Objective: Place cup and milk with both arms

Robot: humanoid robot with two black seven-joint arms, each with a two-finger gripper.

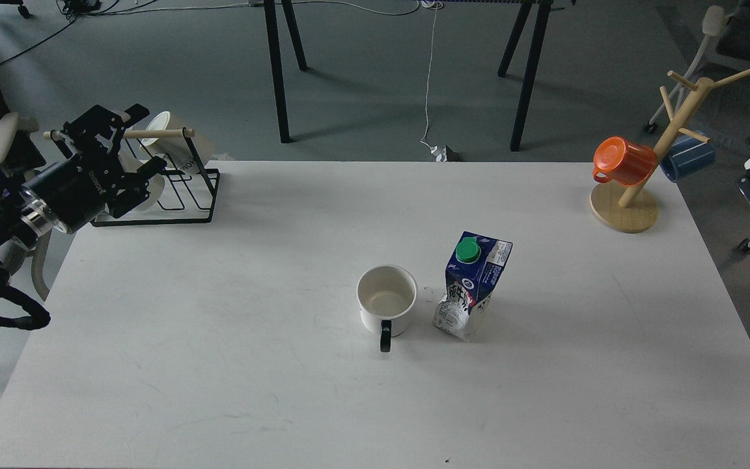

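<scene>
Head view, looking down on a white table (pixel 219 365). The cup (pixel 387 299), a squat white mug with a black handle pointing toward the near edge, stands upright near the middle of the table. Just beside it, toward the right edge, stands the milk (pixel 472 283), a blue and white carton with a green cap, upright and close to the cup, though whether they touch cannot be told.

The left gripper (pixel 137 140) hangs over the far left corner, in front of a black wire rack (pixel 186 195) with a wooden bar that holds white mugs. Its fingers look spread apart and hold nothing. It is well apart from cup and carton.

The right gripper is not in view.

At the far right corner a wooden mug tree (pixel 642 189) carries an orange cup (pixel 622 159) and a blue cup (pixel 687 159).

Judging from this, both task objects are set down side by side and no gripper holds either, so the placing appears finished, or nearly so.
</scene>
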